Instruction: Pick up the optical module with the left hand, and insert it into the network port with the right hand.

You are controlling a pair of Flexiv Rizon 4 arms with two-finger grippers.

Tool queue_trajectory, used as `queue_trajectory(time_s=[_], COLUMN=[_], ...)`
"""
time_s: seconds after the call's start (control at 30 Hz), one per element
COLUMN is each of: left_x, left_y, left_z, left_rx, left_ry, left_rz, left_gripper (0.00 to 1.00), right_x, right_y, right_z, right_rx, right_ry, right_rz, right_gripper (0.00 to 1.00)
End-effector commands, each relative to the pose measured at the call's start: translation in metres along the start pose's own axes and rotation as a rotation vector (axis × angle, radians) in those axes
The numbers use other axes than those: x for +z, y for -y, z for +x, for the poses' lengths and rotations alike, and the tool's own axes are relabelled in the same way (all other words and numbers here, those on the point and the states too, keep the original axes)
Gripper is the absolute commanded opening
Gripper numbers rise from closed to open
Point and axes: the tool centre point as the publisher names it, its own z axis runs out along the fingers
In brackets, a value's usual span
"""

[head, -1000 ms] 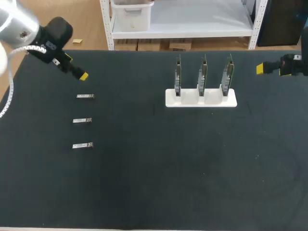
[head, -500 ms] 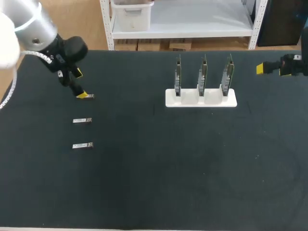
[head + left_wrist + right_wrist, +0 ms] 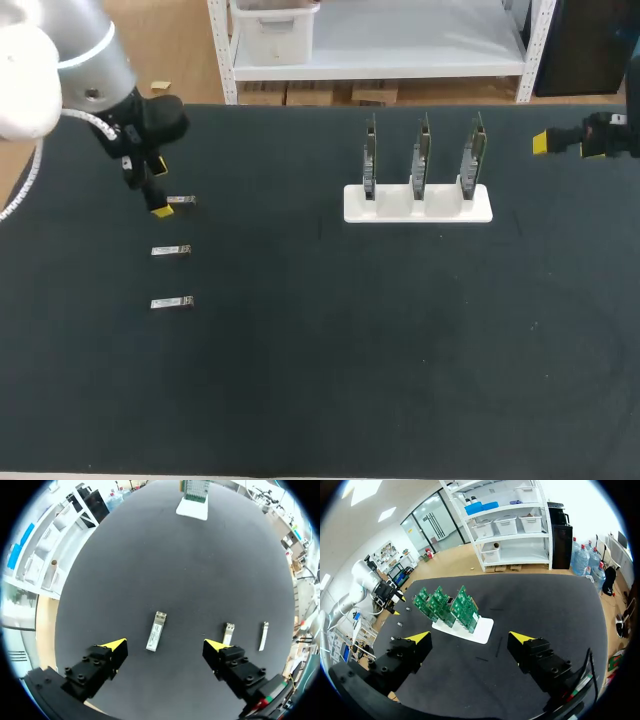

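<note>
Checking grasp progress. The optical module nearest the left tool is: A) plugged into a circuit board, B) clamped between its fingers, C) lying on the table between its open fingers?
C: the left wrist view shows the optical module flat on the table, between the yellow tips of the left tool, touching neither.

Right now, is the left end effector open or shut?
Open: the left end effector holds its yellow tips apart, the optical module lying untouched between them.
</note>
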Motion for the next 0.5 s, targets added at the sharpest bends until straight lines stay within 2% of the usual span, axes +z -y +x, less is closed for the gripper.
queue_trajectory(time_s=[0.03,0.5], left_x=[0.009,0.027], left_y=[-0.008,-0.01], left_z=[-0.001,0.009], left_rx=[0.015,0.061], left_ry=[-0.04,-0.073], left_rz=[0.009,0.027], left_gripper=[1.0,1.0], right_x=[0.0,0.0], right_y=[-0.001,-0.001], right_z=[0.0,0.0], right_rx=[0.001,0.001], right_ry=[0.001,0.001], right_rz=[0.003,0.003], right_gripper=[1.0,1.0])
